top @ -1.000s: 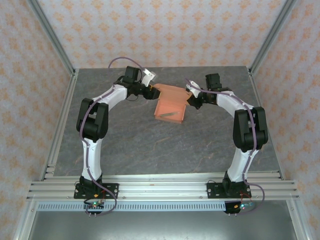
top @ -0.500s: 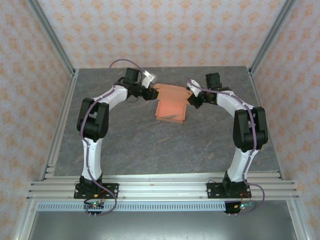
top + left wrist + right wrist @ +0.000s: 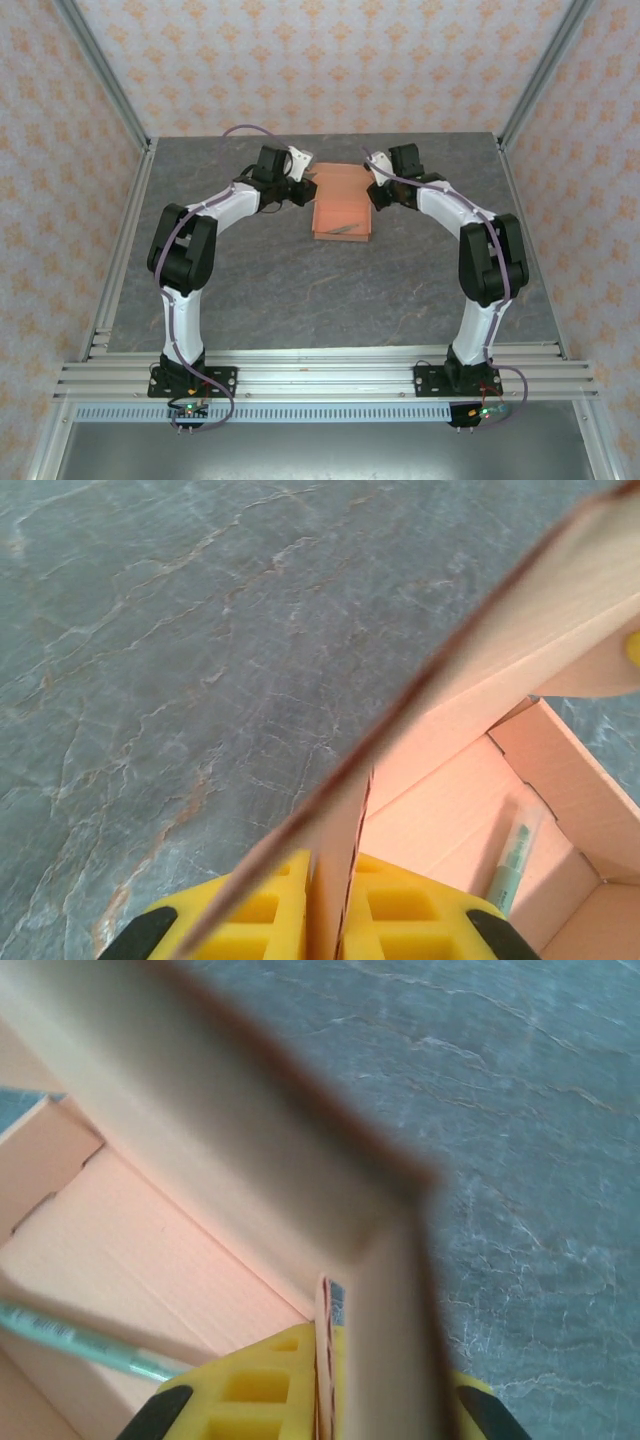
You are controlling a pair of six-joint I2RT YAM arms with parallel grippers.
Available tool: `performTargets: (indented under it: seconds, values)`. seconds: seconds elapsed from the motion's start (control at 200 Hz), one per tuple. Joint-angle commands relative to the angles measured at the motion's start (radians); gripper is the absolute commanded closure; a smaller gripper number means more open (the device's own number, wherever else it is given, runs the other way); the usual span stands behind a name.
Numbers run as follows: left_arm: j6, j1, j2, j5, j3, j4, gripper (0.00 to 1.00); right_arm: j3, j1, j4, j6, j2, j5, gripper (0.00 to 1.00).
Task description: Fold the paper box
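Grippers first, seen from the top view: our left gripper (image 3: 306,188) meets the left edge of the paper box (image 3: 342,205) and our right gripper (image 3: 374,193) meets its right edge. Both are in the upper middle of the frame, toward the far side of the table (image 3: 250,290). The box rests there as a shallow salmon-orange tray, with a thin pen (image 3: 346,230) lying near its lower edge. From up here we cannot tell how the jaws stand.

Left wrist view: the left gripper (image 3: 328,905) sits at the bottom centre. Its yellow pads (image 3: 400,905) press on a card wall that runs edge-on between them, so we are clamped on the box. To the lower right the box (image 3: 470,780) opens out, with the pen (image 3: 512,855) on its floor. A blurred flap crosses the upper right.

Right wrist view: the right gripper (image 3: 325,1390), at the bottom centre, likewise pinches a card wall between its pads (image 3: 250,1400). The box floor (image 3: 150,1250) spreads across the lower left, with the pen (image 3: 70,1338) at the left edge. A blurred flap leans across the middle.

We judge the card light and thin. It should bend readily along its creases, but it may buckle or tear if we pull it askew, and it looks smooth enough to slip. We think the best hold is low on a wall, close to a crease, with both sides moved together. The loose pen may roll.
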State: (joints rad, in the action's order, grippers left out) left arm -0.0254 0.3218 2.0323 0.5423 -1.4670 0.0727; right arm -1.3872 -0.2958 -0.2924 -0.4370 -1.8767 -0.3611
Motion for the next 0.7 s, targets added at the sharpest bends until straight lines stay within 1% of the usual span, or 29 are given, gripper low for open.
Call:
performTargets:
  seconds: [0.0,0.23,0.315,0.54,0.691]
  values:
    - [0.126,0.028,-0.059,-0.17,0.02,-0.069,0.87,-0.006,-0.038,0.033,0.208,0.027,0.205,0.91]
    - [0.341,0.055,-0.071,-0.312,0.067,-0.12,0.88,-0.019,-0.111,0.073,0.389,0.0,0.391,0.91]
    - [0.395,0.067,-0.075,-0.356,0.077,-0.119,0.88,-0.026,-0.129,0.077,0.436,-0.013,0.446,0.91]
    - [0.47,0.098,-0.093,-0.473,0.089,-0.088,0.89,-0.017,-0.148,0.099,0.52,-0.027,0.561,0.91]
    - [0.511,0.111,-0.101,-0.526,0.095,-0.071,0.91,0.005,-0.149,0.13,0.55,-0.019,0.575,0.91]
